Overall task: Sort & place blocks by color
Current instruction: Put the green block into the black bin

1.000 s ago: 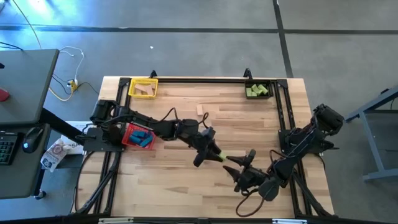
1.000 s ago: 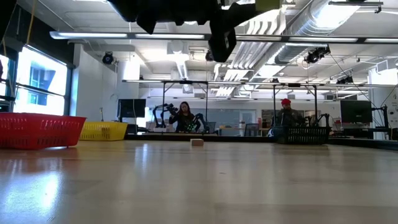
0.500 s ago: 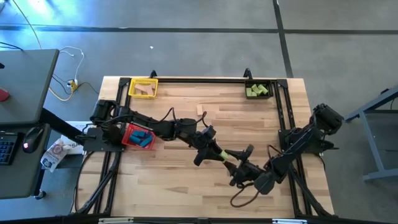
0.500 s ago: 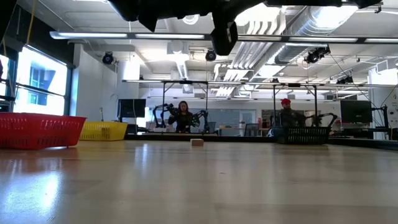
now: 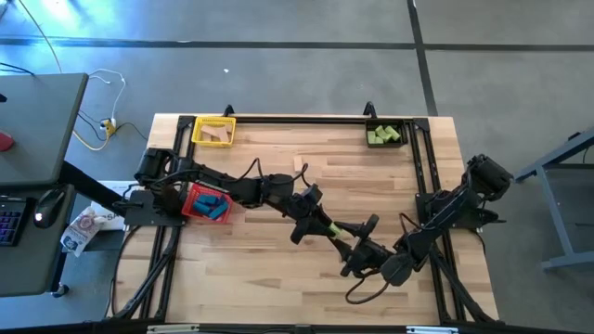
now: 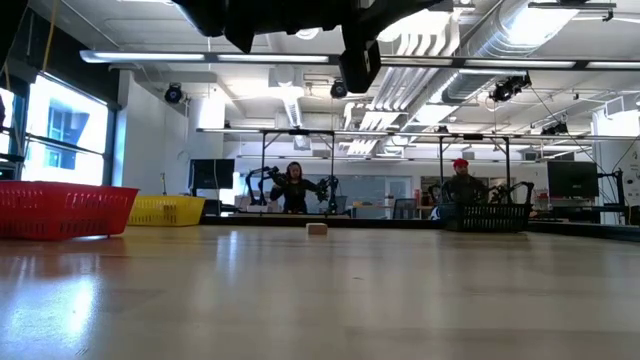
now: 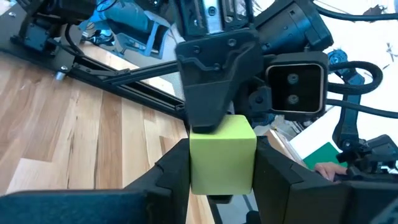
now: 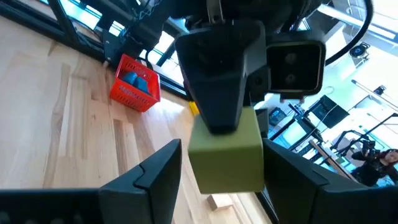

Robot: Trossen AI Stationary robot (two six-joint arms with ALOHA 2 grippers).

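Left end effector (image 7: 221, 177) clamps green block (image 7: 222, 154) mid-table, right end effector still open around it.

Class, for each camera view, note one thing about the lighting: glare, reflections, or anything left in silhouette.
High view: even light on the table, no strong glare. Low view: ceiling lights and the window reflect as sheen on the tabletop; the arms overhead are silhouettes. Left wrist view: background beside the green block burns to white. Right wrist view: bright background backlights the block.

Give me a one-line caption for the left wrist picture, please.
Handover in mid-air: the left gripper holds a light green block while the right gripper closes in on it.
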